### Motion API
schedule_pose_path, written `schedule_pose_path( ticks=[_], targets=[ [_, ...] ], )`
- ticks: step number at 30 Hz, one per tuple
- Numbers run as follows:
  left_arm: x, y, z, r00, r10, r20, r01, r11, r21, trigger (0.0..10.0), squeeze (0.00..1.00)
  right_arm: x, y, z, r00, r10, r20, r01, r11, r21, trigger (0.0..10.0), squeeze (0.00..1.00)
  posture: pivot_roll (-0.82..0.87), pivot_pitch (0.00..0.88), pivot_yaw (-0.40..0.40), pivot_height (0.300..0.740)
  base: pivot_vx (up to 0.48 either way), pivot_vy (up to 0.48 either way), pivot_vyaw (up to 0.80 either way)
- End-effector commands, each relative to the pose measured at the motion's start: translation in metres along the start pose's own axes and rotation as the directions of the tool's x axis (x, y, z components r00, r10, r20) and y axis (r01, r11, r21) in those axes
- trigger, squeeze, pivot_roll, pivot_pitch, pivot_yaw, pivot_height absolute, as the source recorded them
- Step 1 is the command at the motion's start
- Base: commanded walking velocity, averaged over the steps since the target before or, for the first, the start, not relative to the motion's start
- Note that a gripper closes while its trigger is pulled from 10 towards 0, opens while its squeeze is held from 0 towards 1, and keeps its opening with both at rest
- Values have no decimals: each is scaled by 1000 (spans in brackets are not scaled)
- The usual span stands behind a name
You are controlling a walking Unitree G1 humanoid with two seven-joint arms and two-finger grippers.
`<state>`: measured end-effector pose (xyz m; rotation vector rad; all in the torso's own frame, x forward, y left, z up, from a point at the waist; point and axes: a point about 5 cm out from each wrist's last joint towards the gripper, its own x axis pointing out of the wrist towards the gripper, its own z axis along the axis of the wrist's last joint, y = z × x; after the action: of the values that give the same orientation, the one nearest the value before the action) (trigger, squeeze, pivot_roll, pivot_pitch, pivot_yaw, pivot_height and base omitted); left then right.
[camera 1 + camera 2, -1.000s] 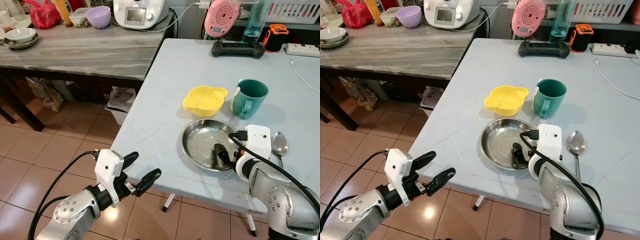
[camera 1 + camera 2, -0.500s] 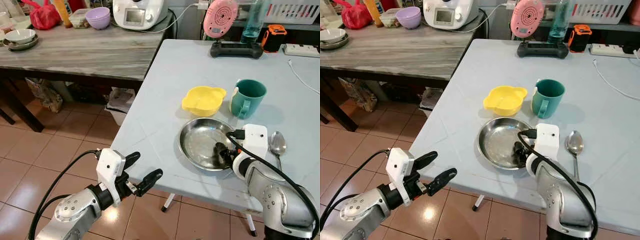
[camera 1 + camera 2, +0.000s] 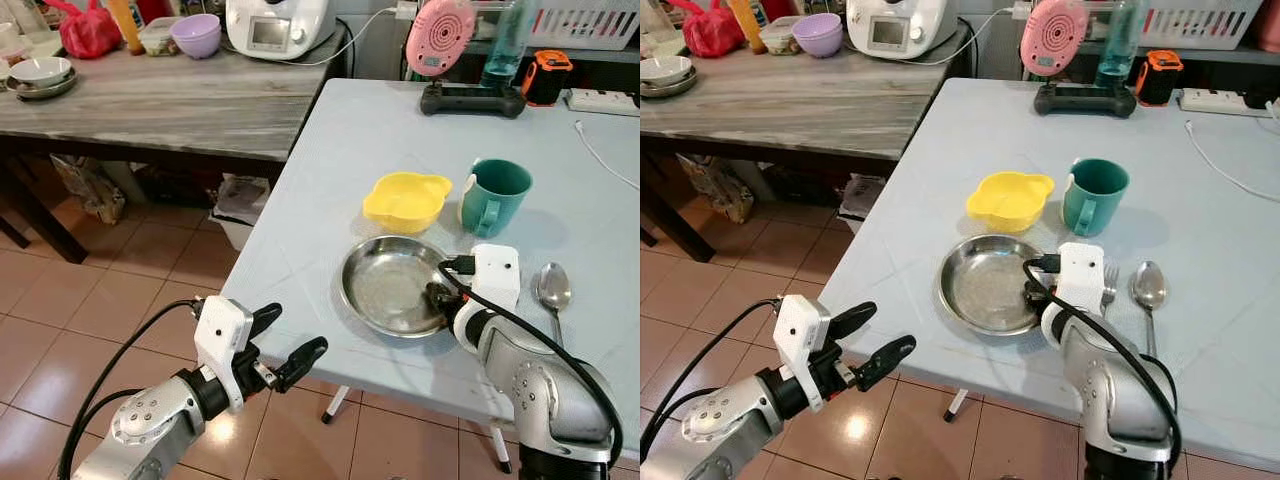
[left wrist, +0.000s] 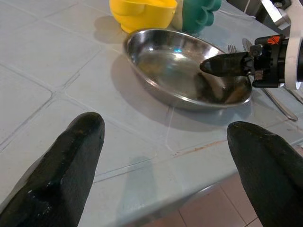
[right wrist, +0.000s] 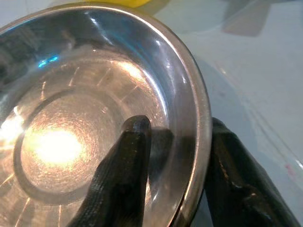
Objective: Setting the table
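While the right gripper (image 5: 173, 165) pinches its rim, the steel plate (image 3: 985, 285) sits on the pale blue tabletop (image 3: 970, 150) near the front edge

One black finger (image 5: 125, 161) lies inside the plate and the other outside, the rim clamped between them. Just behind the plate stand a yellow bowl (image 3: 1011, 199) and a green mug (image 3: 1093, 195); a fork (image 3: 1109, 283) and a spoon (image 3: 1148, 285) lie to its right beside the right arm. Just above the tabletop's front edge, the left gripper (image 3: 288, 345) hovers with its fingers spread wide, holding nothing
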<state>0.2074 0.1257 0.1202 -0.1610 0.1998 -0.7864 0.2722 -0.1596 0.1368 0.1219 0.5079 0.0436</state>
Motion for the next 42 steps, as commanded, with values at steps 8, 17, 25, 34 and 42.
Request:
schedule_pose_path(
  ticks=[8, 17, 25, 34, 42],
  targets=[
    [-1, -5, 3, 1000, -3, -5, 3, 1000, 13, 10000, 0, 6, 1, -15, 996, 12, -85, -10, 1000, 21, 0, 0, -124, 112, 64, 740, 0, 0, 0],
    [0, -3, 9, 1000, 15, 4, -16, 1000, 23, 10000, 0, 7, 2, -15, 996, 24, -83, -21, 999, 29, 0, 0, -124, 108, 63, 740, 0, 0, 0],
    [-4, 32, 0, 958, 283, 41, -285, 957, 53, 10000, 0, 14, 10, -8, 996, 93, -16, -93, 996, 8, 0, 0, -112, 94, 57, 740, 0, 0, 0],
    [-20, 69, -9, 844, 526, 102, -526, 850, -29, 10000, 0, 17, 21, 8, 967, 159, 198, -135, 982, -131, 0, 0, -102, 90, 49, 740, 0, 0, 0],
    [-22, 78, -14, 772, 618, 149, -612, 786, -87, 10000, 0, 22, 15, 2, 948, 148, 280, -119, 986, -117, 1255, 0, -105, 89, 51, 740, 0, 0, 0]
  ],
)
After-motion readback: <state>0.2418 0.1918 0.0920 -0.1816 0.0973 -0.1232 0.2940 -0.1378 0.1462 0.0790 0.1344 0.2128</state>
